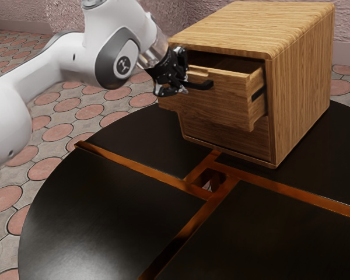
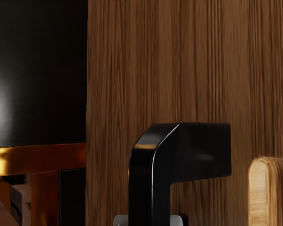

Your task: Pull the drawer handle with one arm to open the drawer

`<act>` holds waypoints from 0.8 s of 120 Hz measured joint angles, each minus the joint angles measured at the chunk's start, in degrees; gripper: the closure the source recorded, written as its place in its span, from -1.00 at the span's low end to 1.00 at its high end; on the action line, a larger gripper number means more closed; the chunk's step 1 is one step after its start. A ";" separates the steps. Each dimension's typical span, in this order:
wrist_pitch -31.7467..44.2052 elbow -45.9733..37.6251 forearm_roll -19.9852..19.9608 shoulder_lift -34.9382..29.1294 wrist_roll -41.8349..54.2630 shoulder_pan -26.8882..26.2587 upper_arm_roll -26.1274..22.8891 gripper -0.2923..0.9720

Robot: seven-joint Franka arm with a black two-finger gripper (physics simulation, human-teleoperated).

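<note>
A wooden cabinet stands on the far side of a round black table. Its upper drawer sticks out part way toward the exterior view's left, with a dark gap above it. A black bar handle runs across the drawer front. My gripper is at the handle's left end, fingers closed around it. In the wrist view the handle's bent black end rises right in front of my hand against the drawer's wood front.
Orange wooden inlay strips cross the table and meet at a small square recess in front of the cabinet. The floor of red round tiles lies beyond the table's edge. A rounded wooden edge shows beside the handle.
</note>
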 joint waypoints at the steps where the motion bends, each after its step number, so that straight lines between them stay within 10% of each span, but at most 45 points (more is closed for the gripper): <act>1: 0.00 -0.35 0.01 -0.29 0.05 0.01 0.00 0.67; 96: -0.14 -22.32 0.19 -19.22 2.72 0.86 -0.01 0.69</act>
